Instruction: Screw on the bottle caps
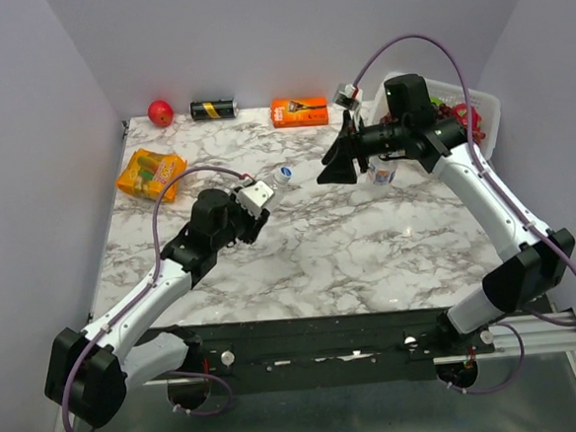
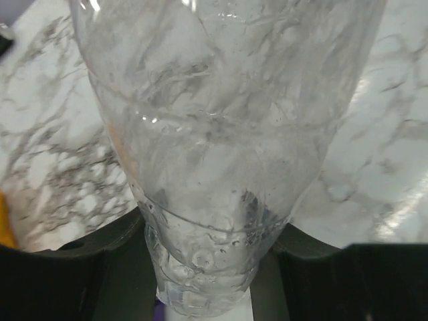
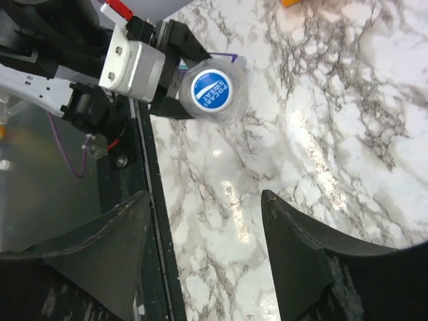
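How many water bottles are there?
2. One bottle is clamped in the left gripper near the middle; the other bottle sits just under the right arm, partly hidden by it.

Bottle (image 2: 221,134) end cropped (cap (image 3: 212,89) probably beyond)

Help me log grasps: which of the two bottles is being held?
The blue-capped bottle, clamped in the left gripper; the other bottle sits loose on the table by the open right gripper.
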